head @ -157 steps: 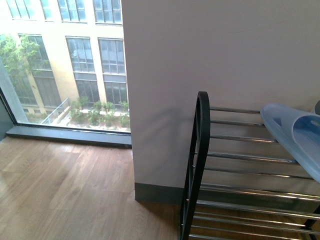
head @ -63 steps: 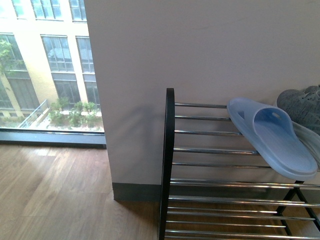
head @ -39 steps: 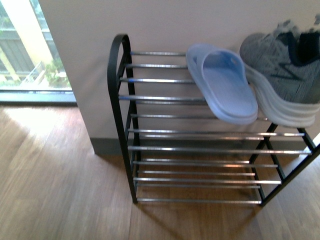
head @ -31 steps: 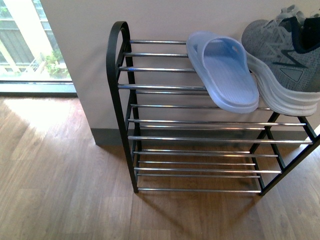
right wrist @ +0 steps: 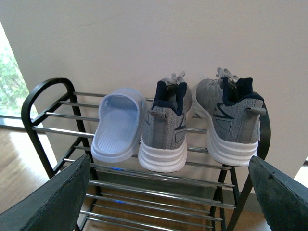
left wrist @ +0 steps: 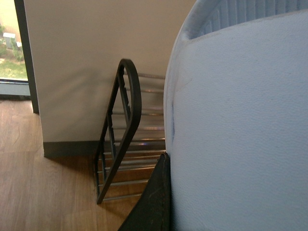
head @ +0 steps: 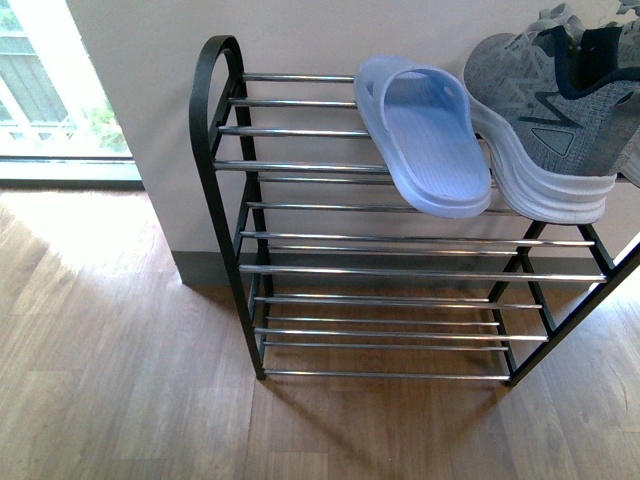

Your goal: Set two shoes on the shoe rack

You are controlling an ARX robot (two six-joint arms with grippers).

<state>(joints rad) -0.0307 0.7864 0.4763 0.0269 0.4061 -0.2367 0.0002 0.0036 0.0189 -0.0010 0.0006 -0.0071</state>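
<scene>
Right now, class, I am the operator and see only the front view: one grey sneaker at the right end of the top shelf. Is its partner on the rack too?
Observer: Yes. In the right wrist view the first sneaker and the second sneaker stand side by side on the shoe rack, heels towards the camera.
Operator: Is the right arm holding anything?
Observer: No. The right gripper is open, with nothing between its fingers.
Operator: And the left arm?
Observer: A pale blue surface fills most of the left wrist view, beside one dark finger. I cannot tell whether it is gripped.
</scene>
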